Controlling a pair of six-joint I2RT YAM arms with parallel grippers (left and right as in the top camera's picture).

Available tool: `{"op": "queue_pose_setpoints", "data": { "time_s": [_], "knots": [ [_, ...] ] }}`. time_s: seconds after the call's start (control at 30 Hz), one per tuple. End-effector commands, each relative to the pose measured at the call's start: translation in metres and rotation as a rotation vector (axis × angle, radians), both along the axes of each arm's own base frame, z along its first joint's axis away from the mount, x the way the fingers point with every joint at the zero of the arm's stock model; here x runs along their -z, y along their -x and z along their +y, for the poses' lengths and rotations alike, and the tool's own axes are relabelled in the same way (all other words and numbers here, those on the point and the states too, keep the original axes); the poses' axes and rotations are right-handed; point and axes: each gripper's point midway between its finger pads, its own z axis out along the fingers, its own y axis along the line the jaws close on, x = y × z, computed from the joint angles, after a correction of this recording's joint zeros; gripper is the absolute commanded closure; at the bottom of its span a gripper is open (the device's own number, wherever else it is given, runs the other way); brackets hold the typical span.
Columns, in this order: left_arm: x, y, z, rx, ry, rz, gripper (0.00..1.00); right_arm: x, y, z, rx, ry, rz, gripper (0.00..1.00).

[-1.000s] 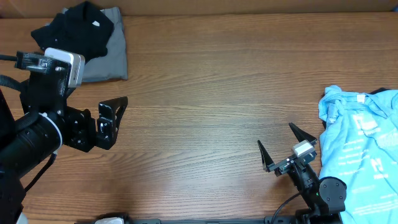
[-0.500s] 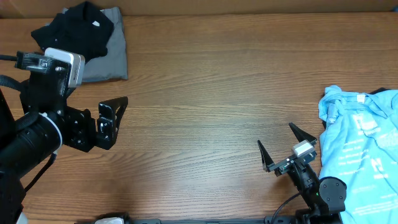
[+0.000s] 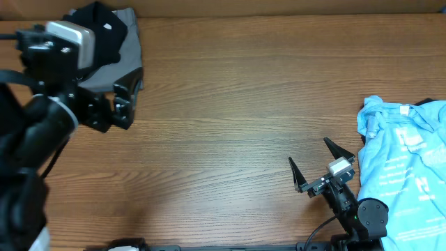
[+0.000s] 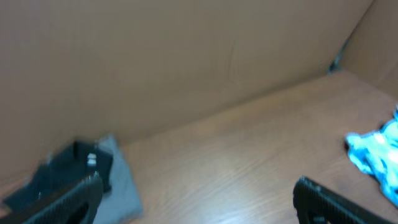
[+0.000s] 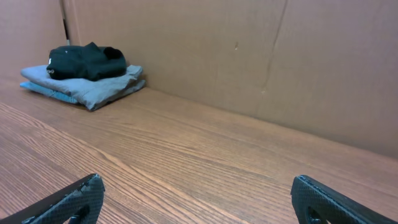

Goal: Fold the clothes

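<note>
I have the left gripper [image 3: 127,104] up near the far left corner of the table [image 3: 230,90]. Its jaws are spread wide. In the left wrist view its fingertips [image 4: 74,196] sit at opposite sides of the picture with nothing between them. From overhead it appears right at the edge of the grey folded trousers [image 3: 127,61], but it is high above them and does not touch them.

A black shirt [image 3: 101,19] lies crumpled on top of the trousers, the pile tucked into that far left corner against the cardboard wall [image 5: 249,50]. In the right wrist view a thin light blue layer [image 5: 43,90] shows under the grey.

The right gripper [image 3: 317,162] is low near the near edge, toward the right side, also fully open and empty, its fingertips [image 5: 71,202] wide apart over bare wood.

The light blue printed tee [image 3: 404,167] lies rumpled at the right edge, just beside the right arm's base and well apart from the pile.
</note>
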Motion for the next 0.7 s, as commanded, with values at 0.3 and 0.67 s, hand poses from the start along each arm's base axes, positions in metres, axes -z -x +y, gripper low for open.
{"op": "queue_pose_setpoints", "data": {
  "time_s": [0.3, 0.67],
  "knots": [
    [0.100, 0.015, -0.003, 0.016, -0.061, -0.193, 0.00, 0.003, 0.000, 0.000, -0.002, -0.003, 0.001, 0.00],
    [0.178, 0.051, -0.002, 0.006, -0.112, -0.485, 0.00, 0.003, 0.000, 0.000, -0.002, -0.003, 0.001, 0.00]
  ]
}}
